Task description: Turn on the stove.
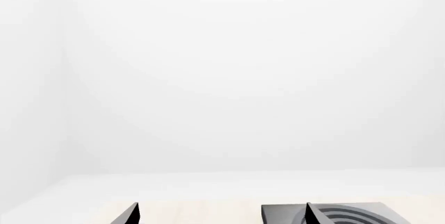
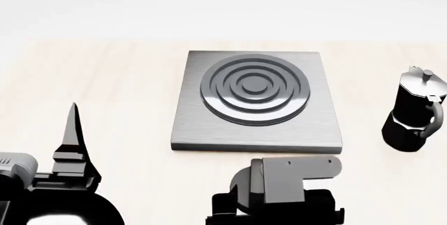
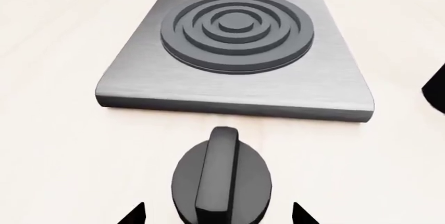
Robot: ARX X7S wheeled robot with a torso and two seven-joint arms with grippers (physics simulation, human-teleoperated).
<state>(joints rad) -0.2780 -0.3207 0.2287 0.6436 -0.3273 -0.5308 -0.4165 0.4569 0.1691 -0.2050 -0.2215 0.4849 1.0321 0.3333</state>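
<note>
Stove (image 3: pixel 236 62) knob (image 3: pixel 221 179) sits between the right end effector's (image 3: pixel 217 214) wide-spread fingertips.

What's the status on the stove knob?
Right pincer open, straddling the knob, not gripping. Left pincer open, idle. Stove bare; moka pot off to the side, nothing blocking.

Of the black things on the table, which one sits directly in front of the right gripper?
The round knob with the upright fin, just off the stove plate's near edge, between the right gripper's fingertips in its wrist view. The moka pot stands apart, beside the plate.
</note>
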